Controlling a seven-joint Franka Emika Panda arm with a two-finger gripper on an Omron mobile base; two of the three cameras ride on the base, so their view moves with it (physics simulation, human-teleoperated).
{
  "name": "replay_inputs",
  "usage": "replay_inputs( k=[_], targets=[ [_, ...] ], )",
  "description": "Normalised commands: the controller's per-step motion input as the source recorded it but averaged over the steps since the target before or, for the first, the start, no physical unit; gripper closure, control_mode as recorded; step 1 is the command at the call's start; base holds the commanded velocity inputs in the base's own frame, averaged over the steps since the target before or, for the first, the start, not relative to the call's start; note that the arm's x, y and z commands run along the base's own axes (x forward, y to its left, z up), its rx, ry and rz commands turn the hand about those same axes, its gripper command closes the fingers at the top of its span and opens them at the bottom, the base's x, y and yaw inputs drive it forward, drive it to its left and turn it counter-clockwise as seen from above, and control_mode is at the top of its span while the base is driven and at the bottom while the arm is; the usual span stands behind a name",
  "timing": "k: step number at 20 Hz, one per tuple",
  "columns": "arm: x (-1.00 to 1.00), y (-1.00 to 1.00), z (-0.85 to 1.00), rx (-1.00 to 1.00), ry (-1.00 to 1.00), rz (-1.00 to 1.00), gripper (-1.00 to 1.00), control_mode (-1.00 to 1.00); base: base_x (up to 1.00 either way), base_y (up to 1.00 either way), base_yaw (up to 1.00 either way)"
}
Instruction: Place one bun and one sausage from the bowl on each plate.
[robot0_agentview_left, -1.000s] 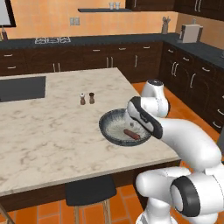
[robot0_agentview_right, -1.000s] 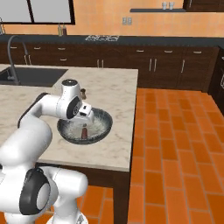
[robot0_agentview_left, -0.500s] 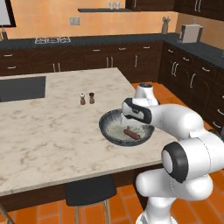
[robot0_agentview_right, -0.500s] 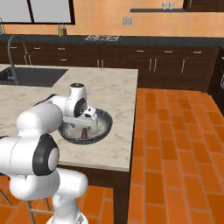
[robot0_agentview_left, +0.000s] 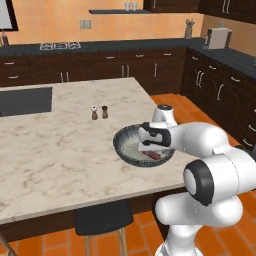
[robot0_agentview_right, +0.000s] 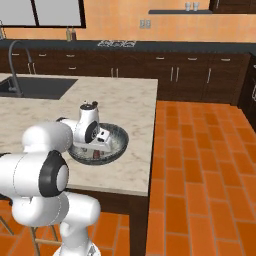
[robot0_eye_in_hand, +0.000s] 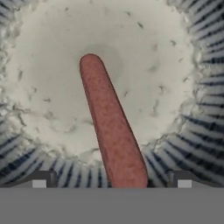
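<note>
The dark speckled bowl (robot0_agentview_left: 124, 145) (robot0_agentview_right: 119, 142) sits near the island's right edge. My gripper (robot0_agentview_left: 148, 148) (robot0_agentview_right: 98, 148) reaches down into it, open. In the hand view the pale floor and ribbed wall of the bowl (robot0_eye_in_hand: 199, 131) lie close below. A reddish-brown sausage (robot0_eye_in_hand: 110, 131) lies on that floor and runs up from between my gripper's (robot0_eye_in_hand: 111, 181) two fingertips (robot0_eye_in_hand: 39, 180), touching neither. From the base views the sausage (robot0_agentview_left: 153, 156) (robot0_agentview_right: 95, 155) peeks out just under the hand. The bun and the plates are out of view.
Salt and pepper shakers (robot0_agentview_left: 94, 114) (robot0_agentview_left: 105, 112) stand behind the bowl on the marble island. A dark sink (robot0_agentview_right: 35, 87) with a faucet is set in the far left. A black stool (robot0_agentview_left: 102, 217) stands under the front edge. The counter's edge runs close to the bowl.
My hand, already over the bowl's inside, has shifted there and dropped lower, onto the sausage. The jaws stayed open; bowl and shakers have not moved.
</note>
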Motion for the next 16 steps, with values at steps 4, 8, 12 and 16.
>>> replay_inputs(
  k=[4,8,12,16],
  targets=[
    [0.0,0.0,-0.18,0.0,0.0,0.0,-1.0,-1.0,0.0,0.0,0.0],
    [0.0,0.0,-0.15,0.0,0.0,0.0,-1.0,-1.0,0.0,0.0,0.0],
    [0.0,0.0,-0.05,0.0,0.0,0.0,-1.0,-1.0,0.0,0.0,0.0],
    [0.11,0.0,-0.11,0.0,-0.04,0.0,-1.0,-1.0,0.0,0.0,0.0]
  ],
)
